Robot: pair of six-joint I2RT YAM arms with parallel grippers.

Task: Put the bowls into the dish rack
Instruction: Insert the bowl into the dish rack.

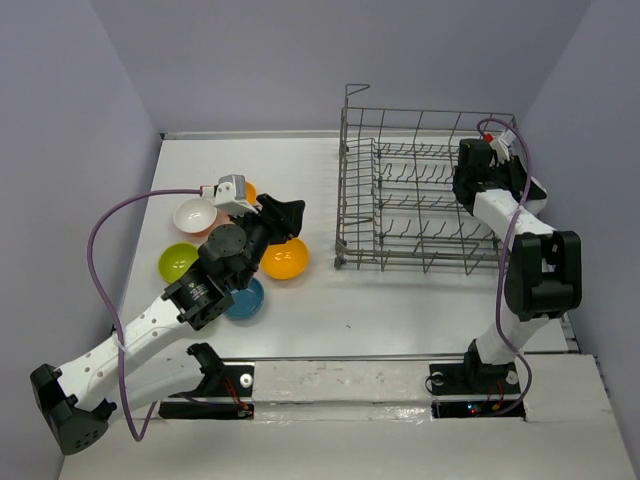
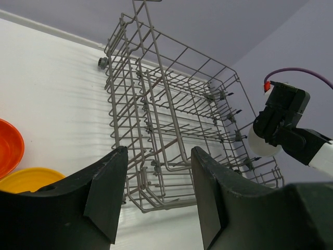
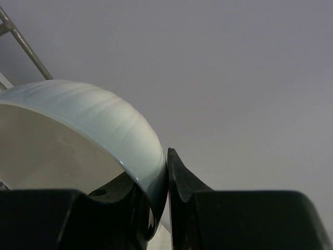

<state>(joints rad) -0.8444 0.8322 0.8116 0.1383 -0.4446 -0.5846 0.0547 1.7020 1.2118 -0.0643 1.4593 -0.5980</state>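
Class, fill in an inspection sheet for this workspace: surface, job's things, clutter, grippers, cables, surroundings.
Surface: white table.
Job's things: rack upright, no bowl seen inside; white bowl, green bowl, yellow bowl and blue bowl on the table left of it.
Clutter: nothing seen.
Grippers: left gripper open, empty, above the bowls; right gripper shut on the held bowl, white, at the rack's right side.
Cables: purple left cable and right cable, one per arm.
Surroundings: plain grey walls.

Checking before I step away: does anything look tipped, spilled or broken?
Nothing stands out. The dish rack stands flat, the loose bowls sit upright on the table, and the right gripper pinches a white bowl by its rim.
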